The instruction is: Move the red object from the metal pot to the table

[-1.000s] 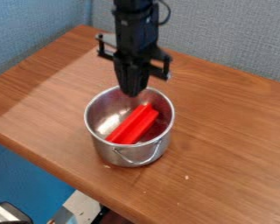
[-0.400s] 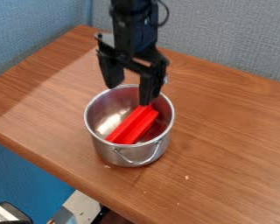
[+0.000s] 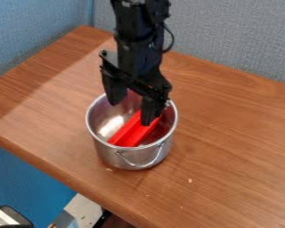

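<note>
Gripper [image 3: 135, 105] spread open, reaching into the metal pot [image 3: 109, 144].
We next close on the red object [image 3: 135, 132] inside.

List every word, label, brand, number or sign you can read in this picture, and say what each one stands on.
None: no readable text shows anywhere.
The metal pot, the red object inside it, the gripper and the table carry no visible lettering or marks.
The blue wall behind is plain too.
</note>
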Robot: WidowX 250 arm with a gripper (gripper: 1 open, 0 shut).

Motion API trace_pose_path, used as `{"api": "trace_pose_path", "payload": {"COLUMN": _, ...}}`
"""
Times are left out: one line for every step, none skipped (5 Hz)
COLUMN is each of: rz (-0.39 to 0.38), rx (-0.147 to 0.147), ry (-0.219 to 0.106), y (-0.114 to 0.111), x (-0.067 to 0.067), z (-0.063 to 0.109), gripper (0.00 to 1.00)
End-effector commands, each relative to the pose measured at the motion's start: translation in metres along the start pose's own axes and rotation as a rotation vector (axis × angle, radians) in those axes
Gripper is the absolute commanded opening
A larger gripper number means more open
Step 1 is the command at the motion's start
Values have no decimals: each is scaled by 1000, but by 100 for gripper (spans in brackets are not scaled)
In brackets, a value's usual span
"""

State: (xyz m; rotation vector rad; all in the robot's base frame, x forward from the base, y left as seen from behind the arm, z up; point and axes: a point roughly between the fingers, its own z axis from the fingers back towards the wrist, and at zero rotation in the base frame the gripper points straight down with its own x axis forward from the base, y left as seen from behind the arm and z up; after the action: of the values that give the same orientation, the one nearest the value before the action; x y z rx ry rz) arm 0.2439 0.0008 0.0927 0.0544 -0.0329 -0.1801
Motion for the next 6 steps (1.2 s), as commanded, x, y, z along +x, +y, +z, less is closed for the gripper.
{"api": "trace_pose_path", "payload": {"rz": -2, "rx": 25, "ry": -10, "y": 2, "x": 5, "z": -4, "gripper": 100}}
{"api": "trace_pose_path", "payload": {"rz": 1, "rx": 38, "ry": 0, "y": 4, "x": 6, "z": -12, "gripper": 100}}
{"api": "trace_pose_path", "payload": {"rz": 4, "rx": 52, "ry": 11, "y": 6, "x": 6, "z": -21, "gripper": 100}}
{"api": "trace_pose_path", "payload": {"rz": 13, "rx": 53, "ry": 18, "y": 8, "x": 6, "z": -26, "gripper": 100}}
{"api": "trace_pose_path", "payload": {"rz": 22, "rx": 54, "ry": 25, "y": 9, "x": 5, "z": -32, "gripper": 100}}
{"api": "trace_pose_path", "payload": {"rz": 30, "rx": 52, "ry": 33, "y": 10, "x": 5, "z": -37, "gripper": 100}}
